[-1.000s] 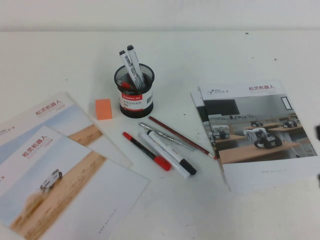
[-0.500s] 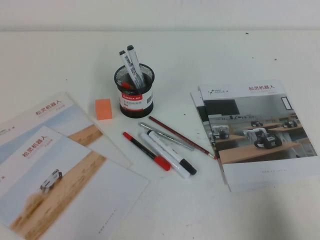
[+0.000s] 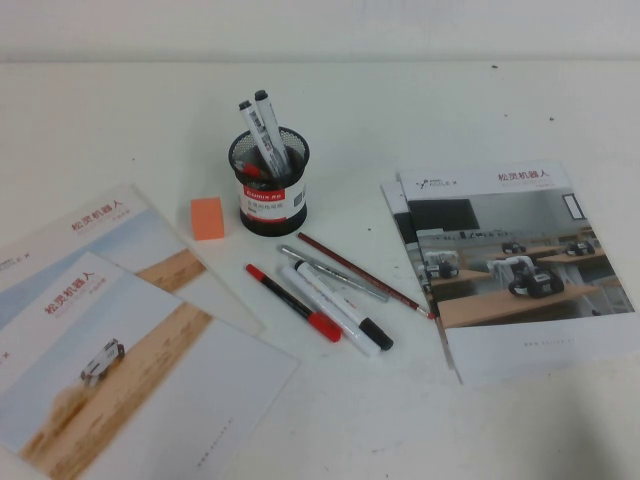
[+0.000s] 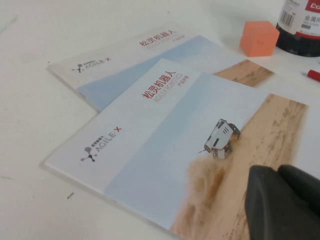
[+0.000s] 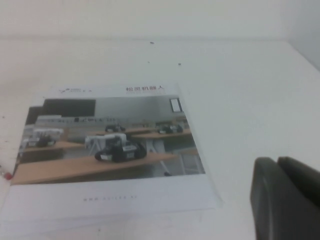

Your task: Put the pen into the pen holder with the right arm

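Both tools show only as a dark corner in their own wrist views, and neither arm reaches into the high view. My left tool (image 4: 282,202) hangs low over the nearer of the two desert brochures (image 4: 190,150). My right tool (image 5: 286,197) hangs low over bare counter (image 5: 250,75), just beside the classroom brochure (image 5: 107,145). Both tools are fully shut, and neither holds anything I can see.

The white counter (image 3: 420,110) carries the desert brochures (image 3: 120,340) on my left and the classroom brochures (image 3: 515,270) on my right. Between them, further back, stands the pen holder (image 3: 270,195), upright. The pen (image 3: 270,125) is inside it, black cap up, leaning beside a second lettered marker (image 3: 254,128). An orange block (image 3: 207,217) sits just left of the holder. Nearer me a plain white marker (image 3: 335,300), a red pen (image 3: 292,301), a grey pen (image 3: 330,270) and a thin red pencil (image 3: 365,275) lie side by side.
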